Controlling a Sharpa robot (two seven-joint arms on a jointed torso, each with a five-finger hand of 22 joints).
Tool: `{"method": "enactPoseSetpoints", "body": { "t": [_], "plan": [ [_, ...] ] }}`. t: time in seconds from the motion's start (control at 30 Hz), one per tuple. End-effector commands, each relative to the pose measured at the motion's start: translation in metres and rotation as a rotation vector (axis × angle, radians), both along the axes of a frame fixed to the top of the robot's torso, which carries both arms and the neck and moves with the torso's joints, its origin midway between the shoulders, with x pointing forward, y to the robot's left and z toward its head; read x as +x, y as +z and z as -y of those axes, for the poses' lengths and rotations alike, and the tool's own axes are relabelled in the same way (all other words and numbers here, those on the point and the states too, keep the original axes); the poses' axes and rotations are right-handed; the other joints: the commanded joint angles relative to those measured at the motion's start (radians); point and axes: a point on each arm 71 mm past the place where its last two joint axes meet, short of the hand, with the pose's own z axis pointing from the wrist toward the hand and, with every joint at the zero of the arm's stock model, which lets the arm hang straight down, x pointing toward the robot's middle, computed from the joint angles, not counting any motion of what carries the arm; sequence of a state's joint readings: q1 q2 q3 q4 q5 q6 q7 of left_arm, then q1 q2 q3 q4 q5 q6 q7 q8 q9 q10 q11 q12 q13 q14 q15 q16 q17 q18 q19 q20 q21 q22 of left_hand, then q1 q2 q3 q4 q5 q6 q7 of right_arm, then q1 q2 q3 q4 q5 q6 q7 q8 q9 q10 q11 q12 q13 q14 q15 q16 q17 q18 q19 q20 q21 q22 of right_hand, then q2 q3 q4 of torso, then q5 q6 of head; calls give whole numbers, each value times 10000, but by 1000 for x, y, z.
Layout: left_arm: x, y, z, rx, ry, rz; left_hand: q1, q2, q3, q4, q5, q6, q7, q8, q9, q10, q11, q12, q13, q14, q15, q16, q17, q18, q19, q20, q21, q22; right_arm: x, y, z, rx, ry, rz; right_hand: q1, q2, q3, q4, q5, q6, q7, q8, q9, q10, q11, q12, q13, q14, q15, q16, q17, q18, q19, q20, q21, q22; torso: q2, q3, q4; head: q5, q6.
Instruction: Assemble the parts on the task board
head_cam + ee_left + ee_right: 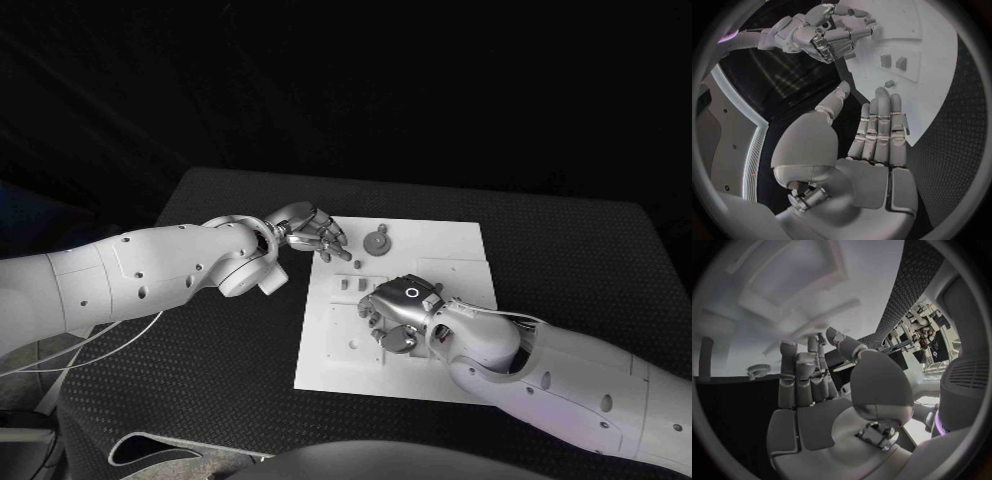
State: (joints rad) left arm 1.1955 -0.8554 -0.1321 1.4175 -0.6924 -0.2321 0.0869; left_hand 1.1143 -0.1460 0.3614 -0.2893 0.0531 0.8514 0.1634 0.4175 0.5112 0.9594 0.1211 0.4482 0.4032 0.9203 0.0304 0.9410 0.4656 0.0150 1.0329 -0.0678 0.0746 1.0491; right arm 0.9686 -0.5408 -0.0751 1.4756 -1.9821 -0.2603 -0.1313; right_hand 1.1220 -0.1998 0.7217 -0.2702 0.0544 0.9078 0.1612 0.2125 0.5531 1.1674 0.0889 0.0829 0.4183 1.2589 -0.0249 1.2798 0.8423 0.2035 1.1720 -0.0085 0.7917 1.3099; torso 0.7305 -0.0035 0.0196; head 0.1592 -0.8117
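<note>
Black table [216,330], task board [447,240], bare far corner

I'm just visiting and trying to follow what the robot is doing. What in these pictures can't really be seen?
- Head view: the right robot hand covers the middle of the task board; anything under it is hidden.
- Head view: the small parts beside it are too small to tell their shape.
- Right wrist view: the board above the fingers is blurred.
- Left wrist view: the left robot hand holds nothing and hides part of the board's edge.
</note>
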Motion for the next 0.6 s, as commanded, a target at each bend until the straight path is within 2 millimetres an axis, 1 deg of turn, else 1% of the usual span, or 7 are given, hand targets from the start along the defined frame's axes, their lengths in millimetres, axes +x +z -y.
{"method": "enactPoseSetpoints", "body": {
  "t": [0.03, 0.1, 0.2, 0.43, 0.53, 0.6],
  "plan": [
    [0, 1, 2, -94, -128, -40, -65, -1, 60, 24, -42, -84, -1, 30, -16, -68, -19, 33, 4, 58, -19, -62, 12, -74, 56, -19, -15, 15, 0, 1, 1, 203, -56, 11, -27, -169, 28, 95, -46, -420, 275, -95, -47, -216, 95, -97, -70, 4, 108, 19, -6, 583, 19, -24, -35, 68, 1, 5, 1, -16, 17],
    [0, 1, 2, -93, -121, -37, -67, -1, 60, 25, -42, -84, 0, 30, -16, -69, -19, 34, 4, 58, -19, -62, 13, -74, 57, -19, -15, 15, -1, 1, 1, 258, -64, 32, -25, -260, 51, 154, -48, -581, 340, -156, -80, -326, 143, -135, -119, 4, 155, 27, -8, 583, 33, -27, -42, 62, -1, 7, 6, -23, 22],
    [0, 1, 2, -88, -102, -34, -68, 0, 60, 25, -42, -85, 0, 31, -16, -69, -18, 35, 4, 59, -20, -63, 15, -74, 57, -19, -15, 15, -1, 3, 2, 381, -74, 79, -30, -321, 62, 207, -45, -662, 374, -176, -92, -385, 174, -140, -149, 5, 182, 35, -10, 583, 44, -28, -45, 60, 3, 12, 7, -30, 22],
    [0, 1, 1, -87, -87, -31, -69, 2, 62, 25, -42, -85, 0, 33, -17, -70, -19, 37, 4, 60, -20, -65, 18, -73, 58, -20, -15, 16, -5, 10, 7, 736, -85, 259, -1, -339, 82, 257, -44, -640, 365, -132, -77, -364, 168, -103, -160, 32, 179, 52, -13, 583, 77, -40, -36, 61, -3, 7, -10, -50, 59],
    [2, 0, 0, -83, -54, -2, -69, 2, 62, 25, -42, -86, 0, 34, -18, -70, -19, 37, 4, 61, -20, -65, 19, -73, 58, -20, -15, 16, -5, 17, 10, 1032, -100, 472, 58, -310, 108, 283, -44, -573, 332, -59, -49, -284, 139, -42, -156, 75, 151, 74, -17, 583, 119, -62, -20, 66, -18, 9, -21, -92, 114],
    [2, 0, -1, -94, -13, 16, -69, 3, 63, 24, -42, -86, 0, 34, -18, -70, -19, 37, 4, 61, -20, -66, 19, -73, 58, -20, -15, 16, -5, 23, 13, 1293, -131, 516, 92, -277, 116, 287, -38, -492, 299, 2, -25, -180, 109, 20, -137, 111, 119, 94, -16, 583, 152, -77, -3, 71, -26, 14, -7, -116, 142]
  ]
}}
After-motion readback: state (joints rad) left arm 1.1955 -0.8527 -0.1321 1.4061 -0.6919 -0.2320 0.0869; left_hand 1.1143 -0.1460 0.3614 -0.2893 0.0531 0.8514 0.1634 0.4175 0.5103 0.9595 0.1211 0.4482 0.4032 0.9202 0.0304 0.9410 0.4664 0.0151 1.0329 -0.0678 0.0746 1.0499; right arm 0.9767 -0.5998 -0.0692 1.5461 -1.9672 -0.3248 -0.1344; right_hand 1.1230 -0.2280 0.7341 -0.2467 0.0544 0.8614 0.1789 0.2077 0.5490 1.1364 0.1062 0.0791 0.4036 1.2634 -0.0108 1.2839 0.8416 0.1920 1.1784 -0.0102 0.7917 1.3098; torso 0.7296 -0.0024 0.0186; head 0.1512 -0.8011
